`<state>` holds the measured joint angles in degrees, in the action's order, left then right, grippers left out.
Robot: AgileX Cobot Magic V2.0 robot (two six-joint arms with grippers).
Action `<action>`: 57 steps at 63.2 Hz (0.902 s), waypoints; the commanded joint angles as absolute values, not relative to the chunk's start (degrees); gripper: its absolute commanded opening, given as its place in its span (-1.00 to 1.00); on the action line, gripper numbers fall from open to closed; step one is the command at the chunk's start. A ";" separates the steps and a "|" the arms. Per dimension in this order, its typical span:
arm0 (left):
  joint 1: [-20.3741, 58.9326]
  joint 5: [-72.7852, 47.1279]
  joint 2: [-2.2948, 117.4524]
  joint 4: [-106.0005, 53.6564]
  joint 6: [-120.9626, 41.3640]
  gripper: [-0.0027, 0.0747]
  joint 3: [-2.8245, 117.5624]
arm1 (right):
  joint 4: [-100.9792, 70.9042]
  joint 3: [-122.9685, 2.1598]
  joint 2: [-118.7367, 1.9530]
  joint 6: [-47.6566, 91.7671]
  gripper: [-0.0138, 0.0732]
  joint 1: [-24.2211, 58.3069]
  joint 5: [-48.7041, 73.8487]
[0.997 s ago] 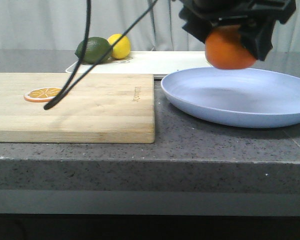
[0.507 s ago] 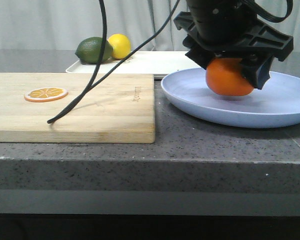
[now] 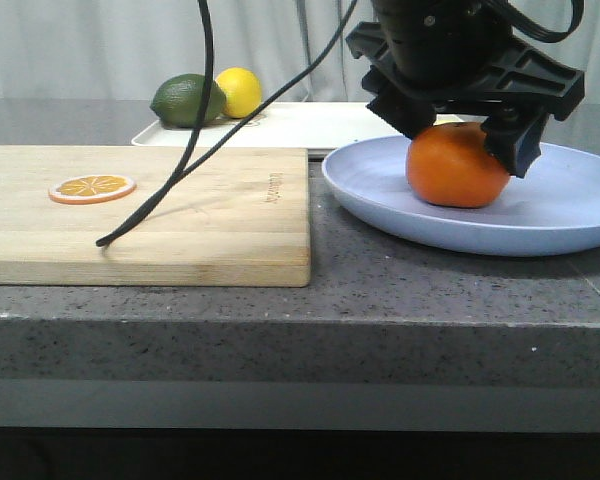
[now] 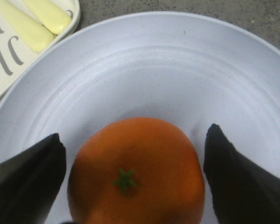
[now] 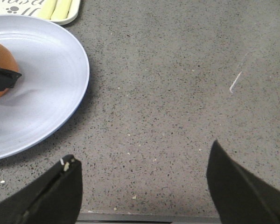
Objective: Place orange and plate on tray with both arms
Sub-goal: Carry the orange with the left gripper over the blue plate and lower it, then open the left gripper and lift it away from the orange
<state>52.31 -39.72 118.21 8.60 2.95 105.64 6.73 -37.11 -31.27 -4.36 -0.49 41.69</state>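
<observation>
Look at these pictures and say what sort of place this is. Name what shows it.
Probably a kitchen-style worktop set up for a robot: a speckled stone counter, a wooden cutting board with an orange slice, and fruit beside a plate.

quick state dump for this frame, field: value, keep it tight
orange: resting on the plate, stem up
plate: on the counter, in front of the tray, not on it
tray: at the back, holds lime and lemon
left gripper: open, fingers either side of the orange with gaps
right gripper: open, over bare counter beside the plate
cutting board: left side, orange slice on it
</observation>
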 commanded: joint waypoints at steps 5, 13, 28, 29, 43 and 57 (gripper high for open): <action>52.70 -37.19 114.39 8.52 3.09 0.60 107.60 | 7.33 -39.01 -31.86 -3.99 0.62 -0.77 38.17; 52.70 -37.31 112.98 8.47 3.59 0.59 107.60 | 7.33 -39.01 -31.86 -3.99 0.62 -0.77 38.17; 52.17 -41.48 105.69 8.34 5.06 0.59 107.60 | 7.33 -39.01 -31.86 -3.99 0.62 -0.77 38.17; 52.19 -41.92 105.11 8.34 5.06 0.59 107.60 | 7.33 -39.01 -31.86 -3.99 0.62 -0.77 38.17; 48.31 -50.68 95.78 8.34 5.06 0.58 106.32 | 7.33 -39.01 -31.86 -3.99 0.62 -0.77 37.29; 42.88 -51.58 84.38 7.40 5.06 0.58 95.17 | 7.33 -39.01 -31.86 -3.99 0.62 -0.77 36.51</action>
